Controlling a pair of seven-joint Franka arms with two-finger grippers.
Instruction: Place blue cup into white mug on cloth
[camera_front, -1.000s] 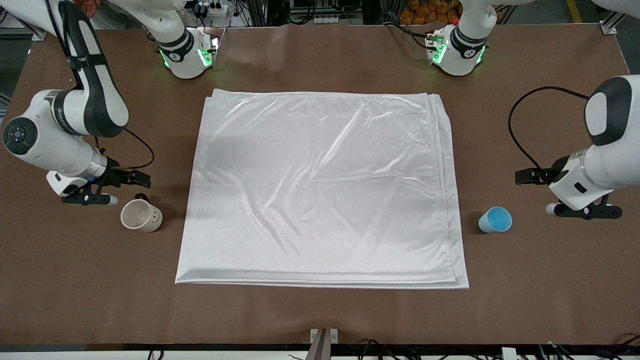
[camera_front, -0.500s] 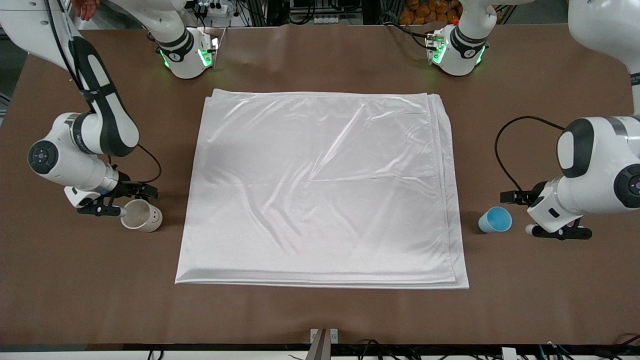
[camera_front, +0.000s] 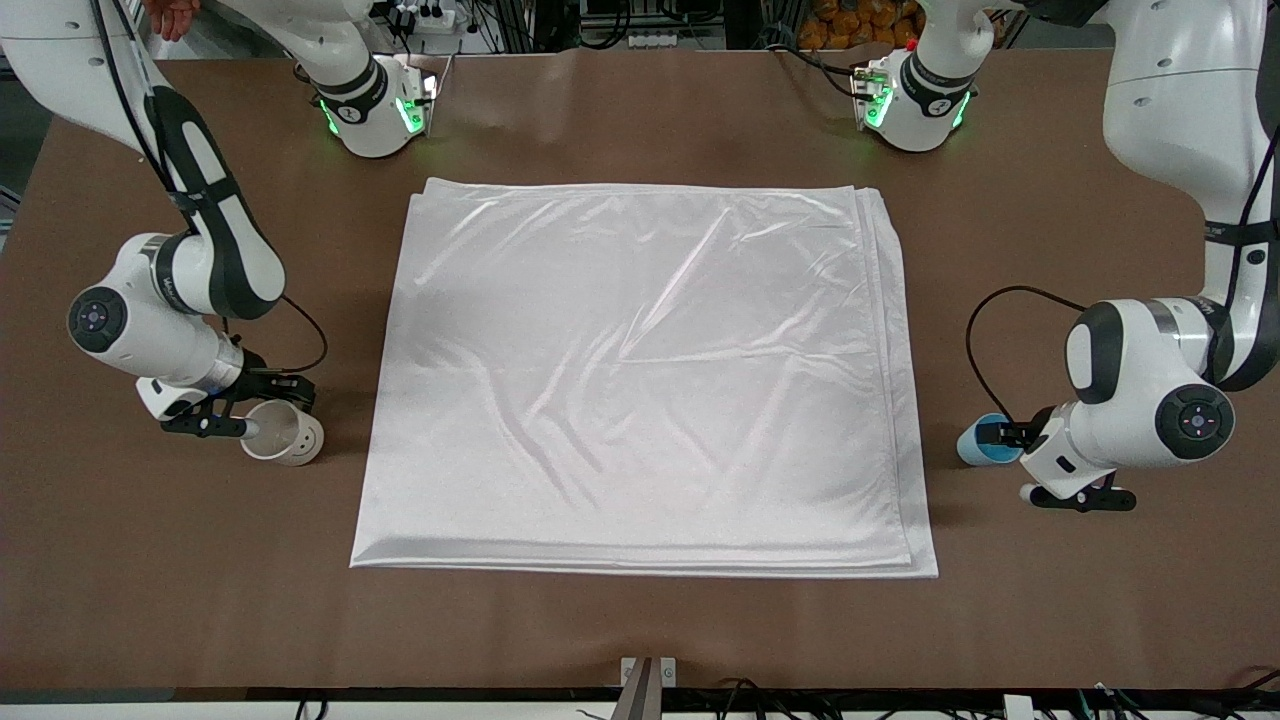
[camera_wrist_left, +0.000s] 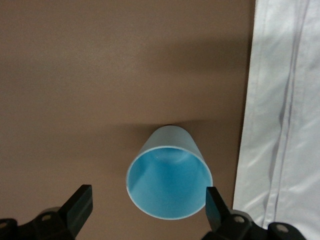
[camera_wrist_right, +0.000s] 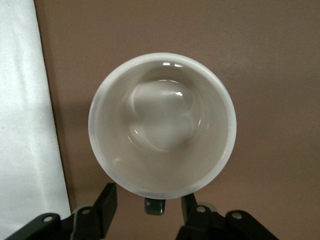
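The white mug stands upright on the brown table beside the cloth, toward the right arm's end. My right gripper is low at it and open. In the right wrist view the mug shows its cream inside, and its dark handle sits between the open fingers without touching them. The blue cup stands upright on the table off the cloth, toward the left arm's end. My left gripper is open, one finger on each side of the cup in the left wrist view.
The cloth lies flat across the middle of the table, its folded edge showing in the left wrist view and the right wrist view. Both arm bases stand at the table's edge farthest from the front camera. A metal bracket sits at the nearest edge.
Both arms have swung in and lowered. The right gripper moved to the mug's handle side. The left gripper moved over to the blue cup and now partly covers it. Neither cup has moved.
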